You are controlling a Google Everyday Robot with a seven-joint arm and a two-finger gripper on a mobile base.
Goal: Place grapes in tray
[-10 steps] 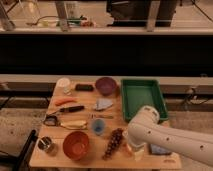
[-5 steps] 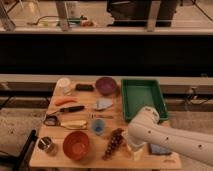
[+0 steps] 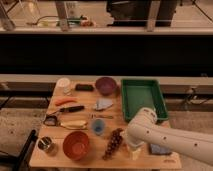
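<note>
the grapes (image 3: 114, 143) lie on the near part of the desk (image 3: 55, 161), a dark tapering bunch running from near-left to far-right, just right of the orange bowl (image 3: 76, 145) and just beside the hand (image 3: 132, 150). the hand hangs low at the near edge under the white arm (image 3: 150, 131), to the right of the bunch, and it is spread open, but you cannot tell whether it touches the grapes. the step in hand looks like the reach for the bunch, so nothing of the placing seems done yet. bring the hand over the thicker middle of the bunch, not the thin tip, and square it across the long axis so the berries do not roll out or drag. lift well above the rim before you carry it, since the tray (image 3: 141, 83) sits beyond, at the far right of the desk, and its raised edge could catch a drooping end. keep the path away from the small blue cup (image 3: 98, 126) just beyond the bunch. as for containers: the tray shows only its bare green floor, the orange bowl looks to hold nothing, and what lies in the purple bowl (image 3: 106, 85) and the blue cup cannot be made out.
</note>
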